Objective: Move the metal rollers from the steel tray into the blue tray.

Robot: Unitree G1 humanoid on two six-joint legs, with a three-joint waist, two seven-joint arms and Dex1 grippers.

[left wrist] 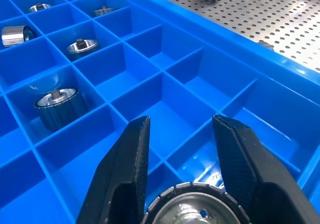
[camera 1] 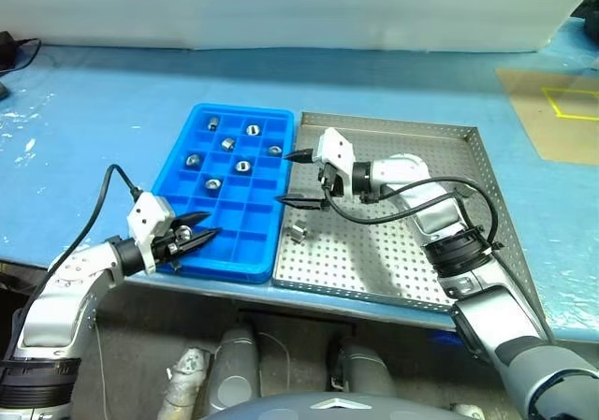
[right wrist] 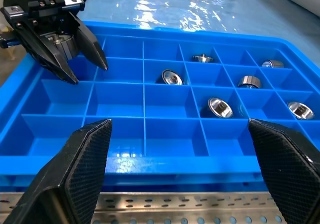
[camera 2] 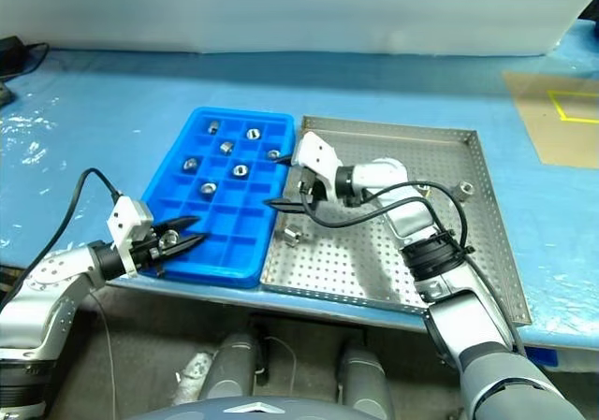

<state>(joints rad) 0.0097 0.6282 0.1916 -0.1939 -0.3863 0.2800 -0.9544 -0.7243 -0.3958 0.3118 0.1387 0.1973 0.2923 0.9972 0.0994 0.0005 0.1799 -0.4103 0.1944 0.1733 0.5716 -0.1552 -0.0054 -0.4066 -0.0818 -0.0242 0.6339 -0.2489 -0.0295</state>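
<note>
The left gripper's (camera 1: 198, 232) fingers pinch a shiny, ridged metal roller (left wrist: 192, 209), half cut off, over the blue tray's (camera 1: 245, 245) near-left corner. The right gripper's (camera 1: 292, 178) fingers are spread wide above the steel tray's (camera 1: 402, 270) left edge, where another roller (camera 1: 298, 232) lies.

bright, even light | glare on blue tabletop (right wrist: 200, 4) | sharp focus

Head overhead — wrists near blue tray (camera 1: 225, 191)
</note>
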